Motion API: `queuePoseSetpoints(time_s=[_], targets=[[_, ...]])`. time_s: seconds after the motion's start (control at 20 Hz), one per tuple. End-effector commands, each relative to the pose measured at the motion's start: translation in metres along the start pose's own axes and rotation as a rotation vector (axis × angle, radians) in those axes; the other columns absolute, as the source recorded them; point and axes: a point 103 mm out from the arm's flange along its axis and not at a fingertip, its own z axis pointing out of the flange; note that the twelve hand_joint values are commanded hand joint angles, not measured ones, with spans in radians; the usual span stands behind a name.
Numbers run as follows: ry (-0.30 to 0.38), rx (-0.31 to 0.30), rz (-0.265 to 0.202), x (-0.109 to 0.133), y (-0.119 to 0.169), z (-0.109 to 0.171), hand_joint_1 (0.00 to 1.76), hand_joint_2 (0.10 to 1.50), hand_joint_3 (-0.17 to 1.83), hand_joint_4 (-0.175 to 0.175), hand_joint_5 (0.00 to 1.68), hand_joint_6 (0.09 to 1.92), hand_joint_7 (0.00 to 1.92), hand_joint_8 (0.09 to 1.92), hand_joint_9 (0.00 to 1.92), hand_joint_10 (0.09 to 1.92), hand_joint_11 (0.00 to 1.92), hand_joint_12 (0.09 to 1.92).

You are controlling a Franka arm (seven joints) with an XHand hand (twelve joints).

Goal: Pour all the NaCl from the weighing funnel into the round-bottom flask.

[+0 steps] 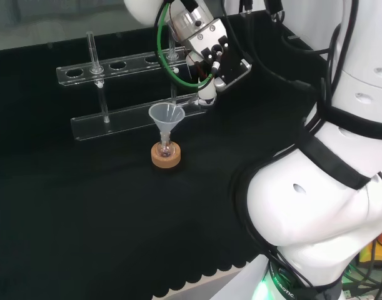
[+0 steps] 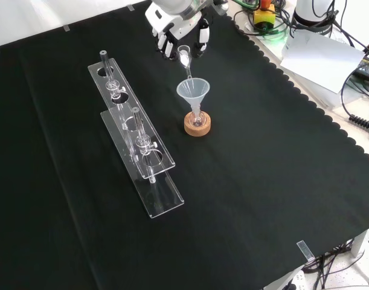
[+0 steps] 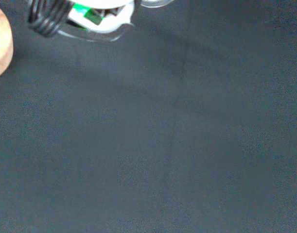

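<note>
Fingers (image 2: 167,43) curl round the weighing funnel (image 2: 184,57): in your front view you see the hand (image 2: 178,27) at the top edge, gripping the small clear scoop with its spout tilted down. Spout tip sits just over the rim of the clear funnel (image 2: 193,90), at its far side. White contents show in the scoop's bowl; whether any is falling, you cannot tell.

Funnel stem stands upright in the neck of the small flask (image 2: 197,119), which sits in a cork ring (image 2: 197,125) on the black cloth (image 2: 263,181). In your head view the hand (image 1: 209,56) hangs above and to the right of the funnel (image 1: 166,115), cork ring (image 1: 166,156) below it.

A 2-tier clear rack (image 2: 136,136) lies well apart to the left in the front view, with nothing standing in it. Wrist view: edge of the cork ring (image 3: 0,43) over bare cloth.
</note>
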Motion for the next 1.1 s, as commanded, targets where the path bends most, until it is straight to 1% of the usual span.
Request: queuePoseSetpoints(time_s=[0.05, 0.4, 0.6, 0.8, 0.9, 1.1], targets=[[-0.044, 0.040, 0.022, -0.001, 0.001, -0.002, 1.08, 0.70, 0.71, 0.175, 1.12, 0.95, 0.70, 0.64, 0.99, 0.40, 0.74, 1.12], [-0.074, 0.044, 0.028, 0.000, -0.001, -0.008, 1.08, 0.70, 0.71, 0.175, 1.12, 0.96, 0.70, 0.64, 0.98, 0.40, 0.74, 1.12], [-0.080, 0.065, 0.027, 0.003, -0.001, -0.011, 1.08, 0.70, 0.71, 0.175, 1.12, 0.96, 0.70, 0.64, 0.98, 0.40, 0.74, 1.12], [-0.104, 0.067, 0.028, 0.006, -0.002, -0.016, 1.08, 0.70, 0.71, 0.175, 1.12, 0.96, 0.69, 0.64, 0.98, 0.40, 0.74, 1.13], [-0.108, 0.077, 0.031, 0.007, -0.001, -0.018, 1.08, 0.70, 0.71, 0.175, 1.12, 0.96, 0.69, 0.64, 0.98, 0.40, 0.74, 1.13], [-0.139, 0.089, 0.037, 0.013, -0.001, -0.021, 1.08, 0.70, 0.72, 0.175, 1.12, 0.96, 0.69, 0.64, 0.98, 0.40, 0.73, 1.13]])
